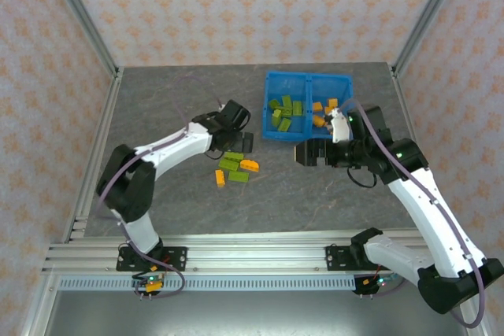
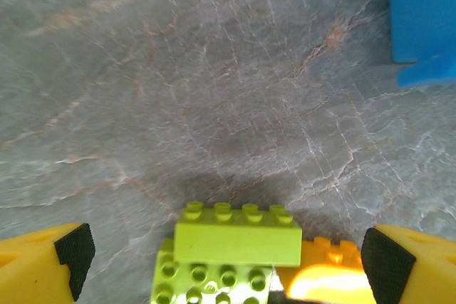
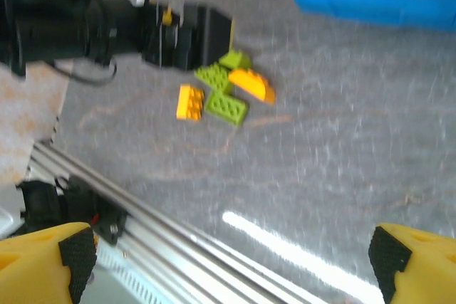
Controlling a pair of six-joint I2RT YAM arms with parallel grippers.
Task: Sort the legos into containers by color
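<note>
Loose legos lie in a small pile mid-table: green bricks (image 1: pixel 231 163), an orange curved piece (image 1: pixel 249 164) and a small orange brick (image 1: pixel 220 178). My left gripper (image 1: pixel 238 142) hangs open just behind the pile. In its wrist view a green brick (image 2: pixel 235 236) lies between the wide-apart fingertips (image 2: pixel 71 247), touching neither, with an orange piece (image 2: pixel 324 275) beside it. The blue bin (image 1: pixel 307 78) holds green legos (image 1: pixel 285 112) in its left container and orange legos (image 1: pixel 323 108) in its right one. My right gripper (image 1: pixel 309 153) is open and empty in front of the bin, above bare table (image 3: pixel 231 261).
The metal frame rail (image 1: pixel 236 253) runs along the table's near edge and shows in the right wrist view as rail (image 3: pixel 142 226). Patterned walls close off the back and sides. Bare grey tabletop (image 1: pixel 157 108) stretches to the left of the pile.
</note>
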